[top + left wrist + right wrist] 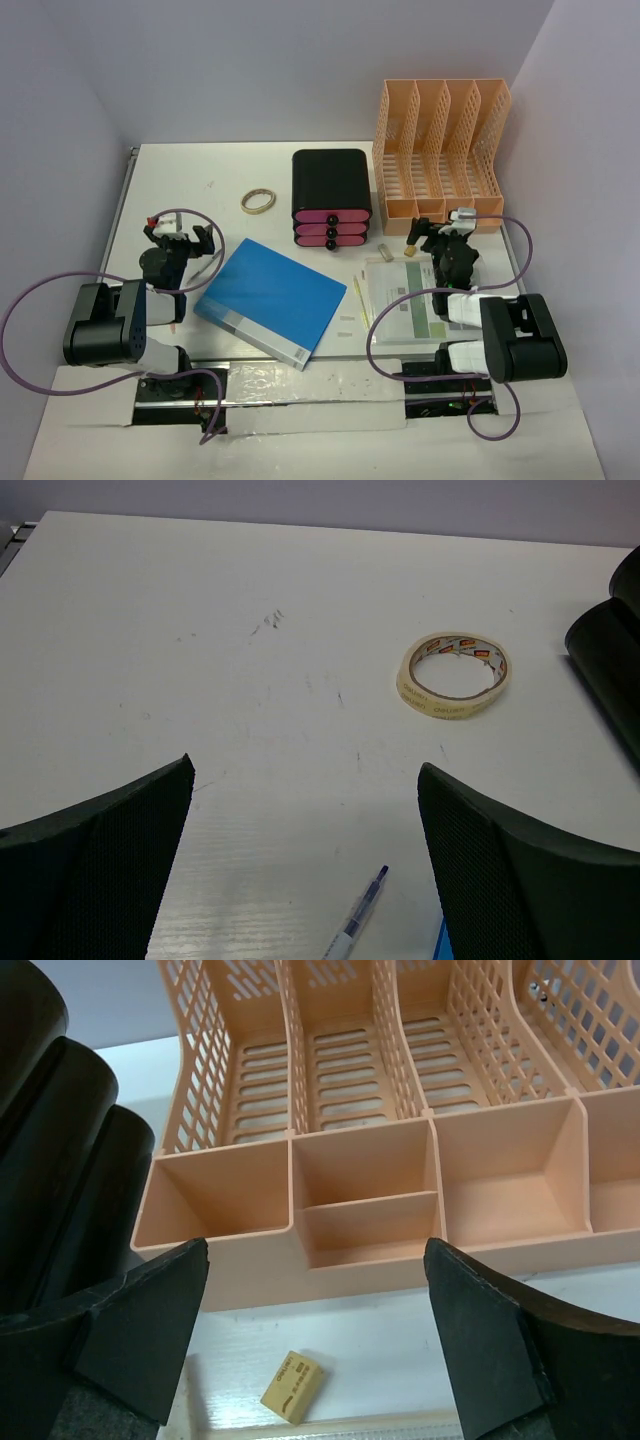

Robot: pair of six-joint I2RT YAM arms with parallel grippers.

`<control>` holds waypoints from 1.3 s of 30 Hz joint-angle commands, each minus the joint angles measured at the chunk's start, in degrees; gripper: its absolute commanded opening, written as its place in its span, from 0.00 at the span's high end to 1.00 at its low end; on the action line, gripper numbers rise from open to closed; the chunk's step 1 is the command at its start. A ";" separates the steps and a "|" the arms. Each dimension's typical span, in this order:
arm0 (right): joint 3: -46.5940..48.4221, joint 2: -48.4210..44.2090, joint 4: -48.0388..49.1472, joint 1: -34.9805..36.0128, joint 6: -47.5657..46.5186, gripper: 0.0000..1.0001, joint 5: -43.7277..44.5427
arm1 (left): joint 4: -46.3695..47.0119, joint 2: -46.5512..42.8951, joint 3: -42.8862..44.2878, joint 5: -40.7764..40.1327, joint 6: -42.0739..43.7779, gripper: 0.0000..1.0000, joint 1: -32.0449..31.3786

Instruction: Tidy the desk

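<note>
While the left gripper (178, 238) and right gripper (315, 1250) both gape wide, holding nothing, the white desk (200, 180) lies beneath everything. My worry: lowering the right onto the yellow eraser (292, 1387), just beside the orange file rack (360, 1210), a finger could catch the rack's front wall and shove it.

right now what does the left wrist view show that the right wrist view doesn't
Only the left wrist view: a tape roll and a pen on the desk. Only the right wrist view: the orange file rack and a small yellow block before it. Both: bare desk, the black drawer box at one side, and an open end effector: the left end effector in the first, the right end effector in the second.
</note>
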 commanded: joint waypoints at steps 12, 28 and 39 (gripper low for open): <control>31.68 -21.99 -70.79 13.19 18.14 0.26 2.00 | -53.38 -18.85 26.55 11.96 -0.12 0.07 7.57; 21.69 -29.87 -71.64 24.15 25.01 0.19 9.28 | -132.11 -15.38 49.40 0.47 29.01 0.28 9.12; 16.92 -28.38 -65.23 24.15 29.23 0.15 1.76 | -124.69 -6.29 43.60 -8.31 21.82 0.33 8.86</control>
